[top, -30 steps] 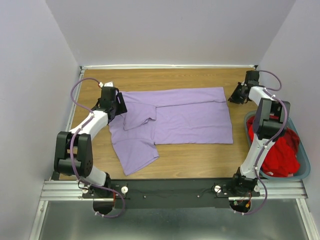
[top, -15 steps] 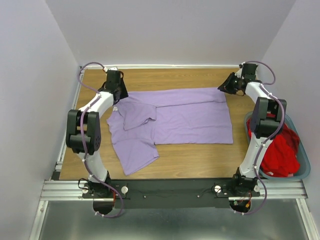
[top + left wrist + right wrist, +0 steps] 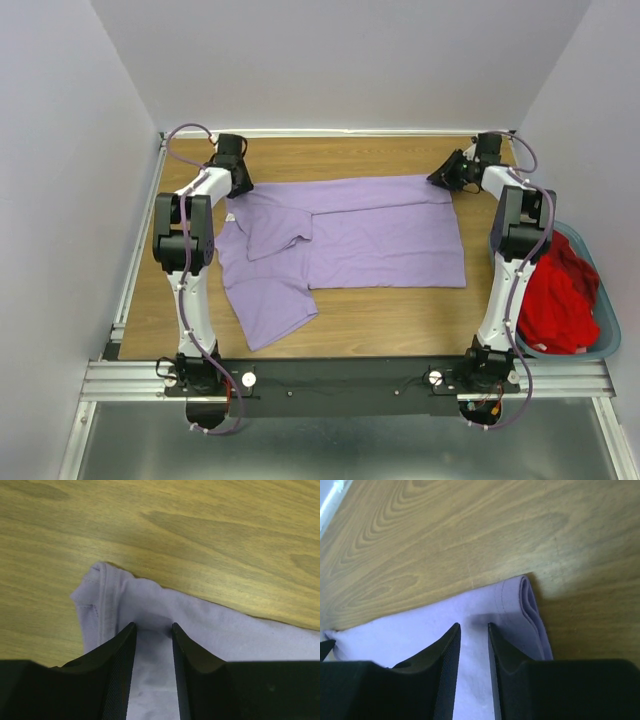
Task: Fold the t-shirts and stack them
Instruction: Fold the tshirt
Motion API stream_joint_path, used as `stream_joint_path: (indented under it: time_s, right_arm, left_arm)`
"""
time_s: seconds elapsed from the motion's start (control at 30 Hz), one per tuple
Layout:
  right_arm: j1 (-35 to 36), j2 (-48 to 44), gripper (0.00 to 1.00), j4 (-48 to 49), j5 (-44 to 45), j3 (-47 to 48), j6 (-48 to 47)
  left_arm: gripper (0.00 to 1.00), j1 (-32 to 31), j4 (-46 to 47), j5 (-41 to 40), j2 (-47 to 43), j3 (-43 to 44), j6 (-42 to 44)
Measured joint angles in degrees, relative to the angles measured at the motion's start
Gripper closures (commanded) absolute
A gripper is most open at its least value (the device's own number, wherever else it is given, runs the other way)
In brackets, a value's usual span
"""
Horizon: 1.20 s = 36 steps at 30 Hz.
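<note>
The lavender t-shirt (image 3: 380, 235) lies spread on the wooden table, its left part folded over. My left gripper (image 3: 238, 186) is at the shirt's far left corner. In the left wrist view it (image 3: 152, 626) is partly closed, its fingers down on the cloth (image 3: 150, 680) with a strip of it between them. My right gripper (image 3: 441, 180) is at the far right corner. In the right wrist view it (image 3: 473, 626) is open over the layered hem corner (image 3: 527, 615). The red t-shirt (image 3: 555, 300) lies bunched in the basket.
The teal-grey basket (image 3: 612, 345) stands at the table's right edge beside the right arm. The table's back wall runs just behind both grippers. Bare wood (image 3: 390, 310) shows in front of the shirt.
Both arms have stretched toward the back of the table. The left gripper moved from the shirt's left edge to its far left corner, the right gripper leftward onto the far right corner.
</note>
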Motion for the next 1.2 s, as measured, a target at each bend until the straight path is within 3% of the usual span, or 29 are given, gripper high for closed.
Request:
stream_joint_path:
  time_s: [0.33,0.53,0.7,0.93,1.07,1.2]
  right_arm:
    - [-1.1,6.4,0.54,1.6,0.4,9.5,3.7]
    - [-1.7,8.7,0.48,1.6,1.6,14.3,2.3]
    - [-1.9,6.9,0.47,0.8,1.4,13.4,0.7]
    - [2.6,-9.2,0.48,0.2,-1.7,2.4,0.6]
    - [11.2,-18.4,0.51,2.1,-2.5,-4.9,1.9]
    - [21.2,-20.3,0.54,4.1,-2.7,-11.3,4.3]
  left_arm:
    - [0.58,0.7,-4.7,2.4,7.6,12.7,0.3]
    - [0.3,0.8,-6.2,3.8,10.1,17.8,1.2]
    - [0.23,0.8,-6.0,5.1,7.0,16.2,1.6]
    - [0.23,0.4,-2.8,5.8,-16.4,0.9,0.2]
    - [0.23,-1.0,1.3,5.8,-32.2,-11.8,-1.3]
    - [0.23,-4.3,2.9,5.9,-42.6,-28.4,-2.2]
